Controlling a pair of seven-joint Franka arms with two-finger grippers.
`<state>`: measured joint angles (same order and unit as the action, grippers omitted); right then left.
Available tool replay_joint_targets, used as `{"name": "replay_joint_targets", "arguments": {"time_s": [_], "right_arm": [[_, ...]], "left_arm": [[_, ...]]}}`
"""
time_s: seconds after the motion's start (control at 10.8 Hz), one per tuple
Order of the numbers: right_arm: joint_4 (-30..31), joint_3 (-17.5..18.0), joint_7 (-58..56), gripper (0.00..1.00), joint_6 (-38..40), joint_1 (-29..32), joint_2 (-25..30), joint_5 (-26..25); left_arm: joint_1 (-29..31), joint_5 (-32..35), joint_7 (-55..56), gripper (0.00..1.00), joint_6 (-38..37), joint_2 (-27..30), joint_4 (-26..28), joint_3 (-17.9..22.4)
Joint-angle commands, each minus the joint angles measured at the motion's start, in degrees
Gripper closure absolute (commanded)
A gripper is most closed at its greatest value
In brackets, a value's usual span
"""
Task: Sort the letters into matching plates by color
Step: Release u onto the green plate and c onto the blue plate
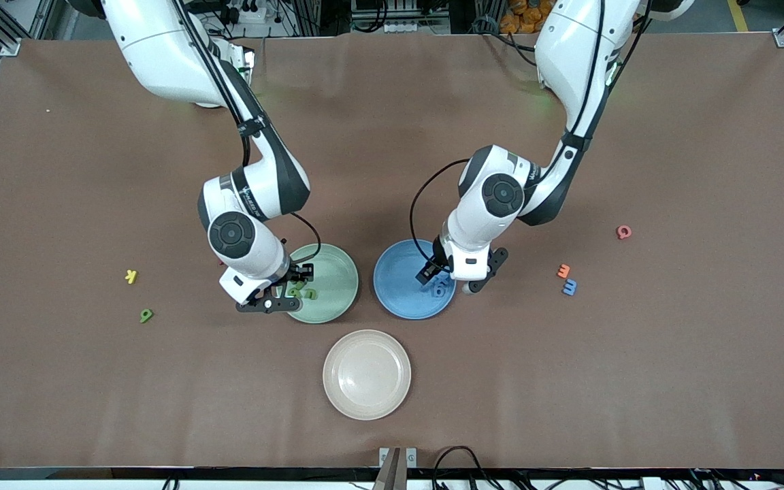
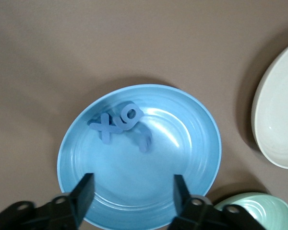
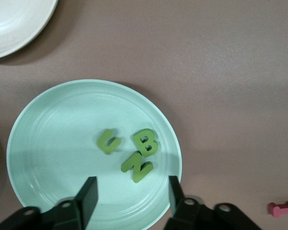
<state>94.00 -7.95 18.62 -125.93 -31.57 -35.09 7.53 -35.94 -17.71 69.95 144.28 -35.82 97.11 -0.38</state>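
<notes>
Two hands are hovering low over their plates, both spread apart and holding nothing. Right hand (image 3: 129,201) is hanging over the green plate (image 1: 337,292), where three green letters (image 3: 129,151) are lying. Left hand (image 2: 133,196) is hanging over the blue plate (image 1: 392,289), blue letters (image 2: 117,124) sitting inside it. Strays are waiting on the bench (image 1: 671,374): a blue letter (image 1: 569,287) at about three o'clock from the blue plate, a green one (image 1: 146,315) at roughly eight o'clock from the green plate. Risk, as I judge it: fingers lifting carelessly could be clipping a rim, tipping sorted pieces out.
</notes>
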Motion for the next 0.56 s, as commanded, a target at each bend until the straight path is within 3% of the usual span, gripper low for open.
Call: {"name": "replay_joint_targets", "arguments": {"time_s": [0.0, 0.46], "right_arm": [[-1.63, 0.05, 0.81, 0.00, 1.65, 0.72, -0.42, -1.29], [-1.71, -3.99, -2.88, 0.00, 2.71, 2.13, 0.28, -1.21]], "left_arm": [[0.08, 1.45, -1.91, 0.00, 0.30, -0.30, -0.78, 0.82], [3.49, 9.09, -5.77, 0.00, -0.31, 1.01, 2.28, 0.47]]}}
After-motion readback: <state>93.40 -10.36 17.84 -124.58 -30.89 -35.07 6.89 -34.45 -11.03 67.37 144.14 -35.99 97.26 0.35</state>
